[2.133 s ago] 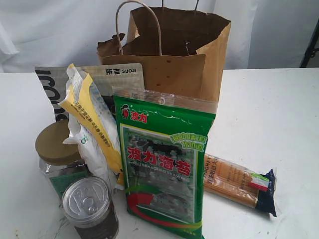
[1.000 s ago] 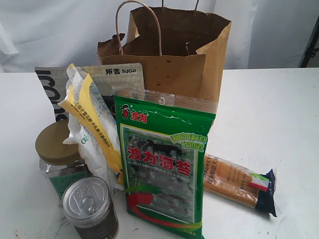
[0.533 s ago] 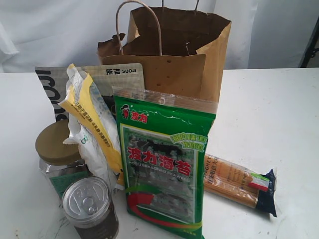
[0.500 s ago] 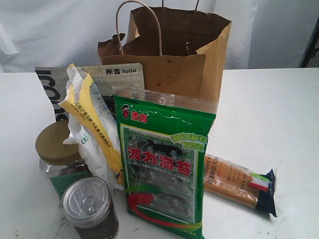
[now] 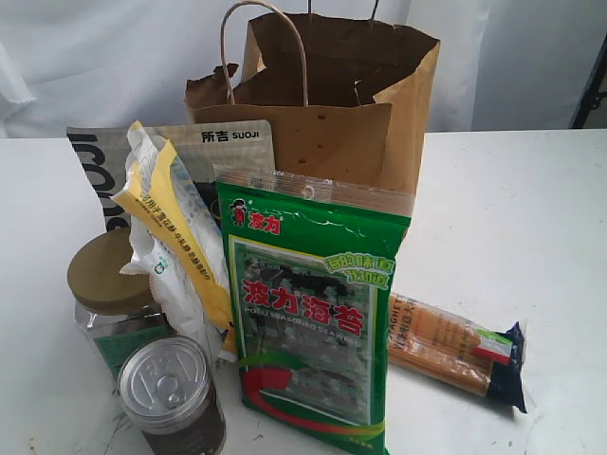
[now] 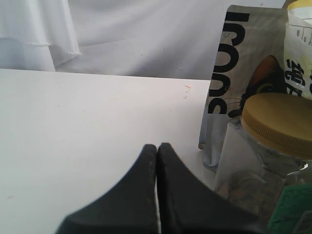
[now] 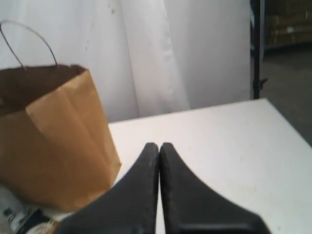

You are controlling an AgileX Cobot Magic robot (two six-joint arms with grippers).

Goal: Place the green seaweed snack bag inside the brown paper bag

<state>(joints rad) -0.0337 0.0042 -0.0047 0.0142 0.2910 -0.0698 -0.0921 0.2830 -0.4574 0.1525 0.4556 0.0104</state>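
The green seaweed snack bag [image 5: 308, 313] stands propped upright in the middle foreground of the exterior view, its clear top strip leaning toward the brown paper bag [image 5: 327, 123] open behind it. Neither arm shows in the exterior view. My left gripper [image 6: 157, 148] is shut and empty above bare table, left of the groceries. Also shut and empty, my right gripper [image 7: 159, 146] hovers over the table beside the brown paper bag [image 7: 53, 141].
A yellow-and-white pouch [image 5: 171, 237], a grey pouch [image 5: 190, 156], a gold-lidded jar [image 5: 109, 284] and a metal-lidded jar [image 5: 171, 389] crowd the left. A spaghetti packet [image 5: 455, 346] lies right of the snack bag. The gold-lidded jar [image 6: 273, 146] and grey pouch [image 6: 243, 73] sit near my left gripper.
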